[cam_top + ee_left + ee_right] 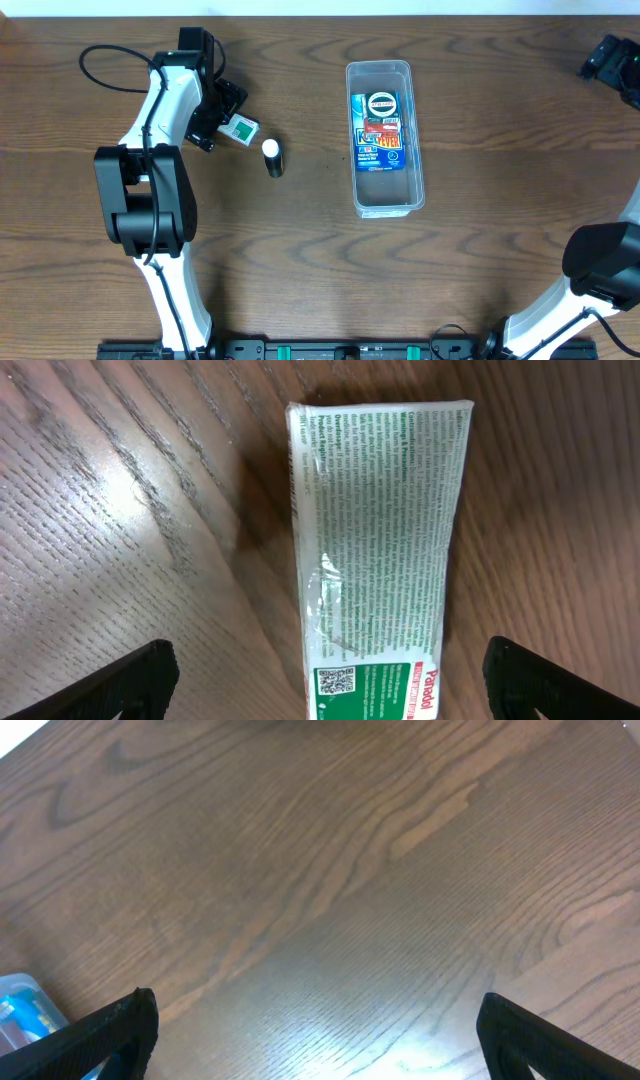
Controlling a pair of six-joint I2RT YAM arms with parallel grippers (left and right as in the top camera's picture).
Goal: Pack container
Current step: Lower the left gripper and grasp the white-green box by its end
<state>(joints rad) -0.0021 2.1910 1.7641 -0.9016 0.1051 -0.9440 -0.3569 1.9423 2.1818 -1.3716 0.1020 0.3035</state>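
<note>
Green-white box [241, 128] near white-capped tube [272, 157], wooden table [480, 250].

Robot lab bench: left arm [150, 185], right arm [600, 265] mounted on wood-grain table [480, 250], mounting rail [350, 351] at edge.

Table [500, 150] was dark brown w/ wavy wood grain. Container [378, 65] was clear, colourless; packet [379, 135] in it was blue w/ red & white print. Panadol box [375, 550] was white w/ green text & a green band. Tube [272, 160] was black w/ white cap.
</note>
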